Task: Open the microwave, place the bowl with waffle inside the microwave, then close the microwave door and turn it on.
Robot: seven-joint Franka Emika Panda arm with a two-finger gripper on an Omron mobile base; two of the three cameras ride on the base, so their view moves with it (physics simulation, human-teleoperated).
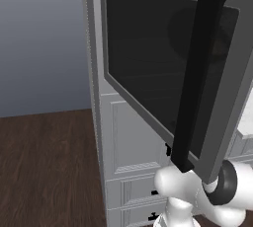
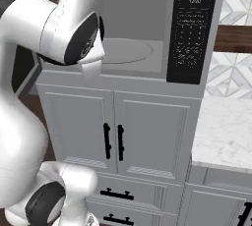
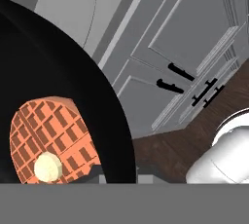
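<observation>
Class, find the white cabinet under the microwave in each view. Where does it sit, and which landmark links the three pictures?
Left base view: the cabinet is at lower centre, partly behind the open microwave door.
Right base view: the cabinet is at centre, its two doors facing the camera.
Hand view: the cabinet is at upper right, tilted.
Shared landmark: the drawer handles just under it.

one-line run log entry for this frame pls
door: microwave door open | cavity: turntable bare | bowl with waffle: close under hand camera, outside microwave | grip: unclear

bowl blk | waffle orange grid | microwave door grey frame, dk glass
</observation>
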